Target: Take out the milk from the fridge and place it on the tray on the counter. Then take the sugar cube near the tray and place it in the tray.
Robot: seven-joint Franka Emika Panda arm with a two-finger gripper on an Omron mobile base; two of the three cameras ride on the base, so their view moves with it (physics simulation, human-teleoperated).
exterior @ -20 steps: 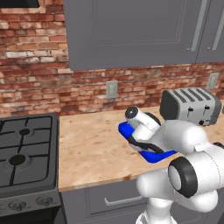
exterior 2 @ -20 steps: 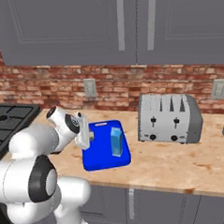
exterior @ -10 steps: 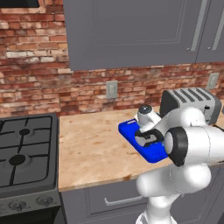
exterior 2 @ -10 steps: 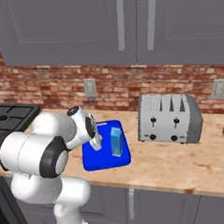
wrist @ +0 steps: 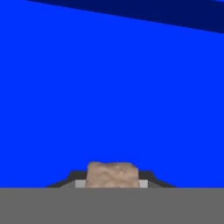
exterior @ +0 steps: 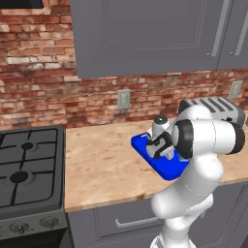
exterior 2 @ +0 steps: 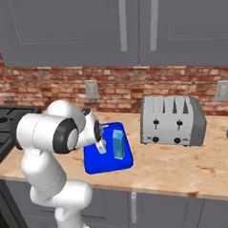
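The tray [exterior 2: 97,163] rests on the counter [exterior 2: 186,166], to the left of the toaster [exterior 2: 172,120] in the right base view. The milk [exterior 2: 119,144] stands upright inside the tray, in its half nearer the toaster. The gripper [exterior 2: 103,148] points down over the tray, just beside the milk on the side away from the toaster. In the hand view, the jaws are closed onto the sugar cube [wrist: 112,174], a pale tan block clamped between the fingertips [wrist: 146,176], directly above the blue tray floor.
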